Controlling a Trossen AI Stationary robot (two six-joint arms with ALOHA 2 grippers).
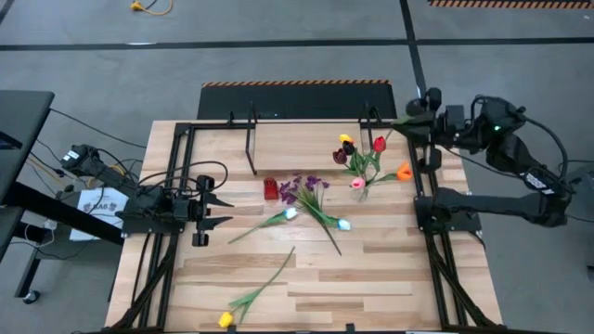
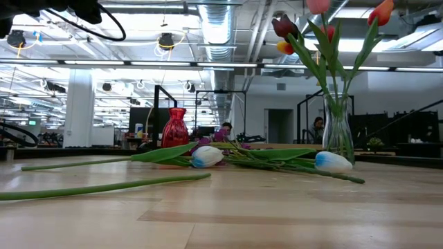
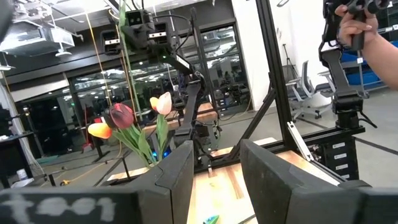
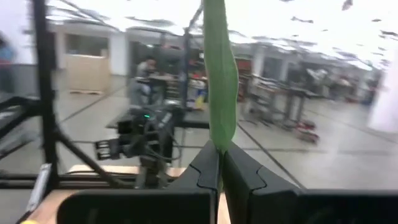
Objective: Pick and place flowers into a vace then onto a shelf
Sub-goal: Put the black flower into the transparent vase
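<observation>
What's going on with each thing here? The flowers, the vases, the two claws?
Glass vase: upright, holding several tulips.
Red vase: upright, no flowers in it.
White tulips: lying flat on the table.
Purple sprig: lying flat.
Yellow tulip: lying flat near the table's edge.
Left gripper: open, holding nothing.
Right gripper: shut on a green stem.

Two vases: a clear glass vase (image 1: 361,193) holding six tulips (image 1: 349,148); a red vase (image 1: 270,188); two white tulips (image 1: 290,214) and one yellow tulip (image 1: 225,319) lie loose; one purple sprig (image 1: 302,186); two arms.
</observation>
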